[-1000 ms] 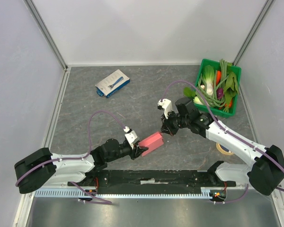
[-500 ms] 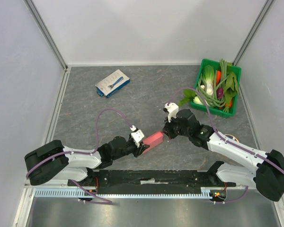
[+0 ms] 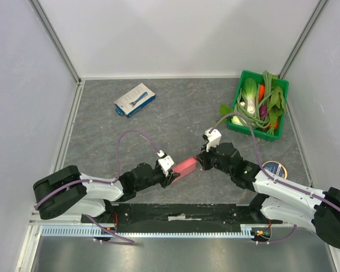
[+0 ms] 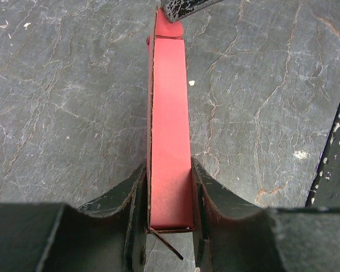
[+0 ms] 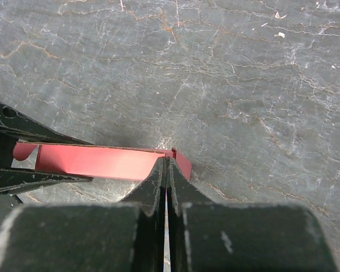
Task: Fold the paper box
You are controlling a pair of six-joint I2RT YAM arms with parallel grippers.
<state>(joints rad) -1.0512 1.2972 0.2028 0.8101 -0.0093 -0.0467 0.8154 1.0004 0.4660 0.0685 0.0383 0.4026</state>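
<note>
Pink-red paper box (image 3: 185, 168) is staying at the front middle of the table (image 3: 175, 124), and the left end effector (image 3: 172, 175) is clamping its two long sides at the near end. The right end effector (image 3: 200, 162), with fingers pressed together and nothing between them, is touching the small flap at the far end. Over the last second the right arm has been sinking lower and bringing these tips down to the flap. It seems the closing of that end is beginning.

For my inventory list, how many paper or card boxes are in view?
2. The red box is front middle, in the left hand; the white-blue box lies at the back, left of centre.
</note>
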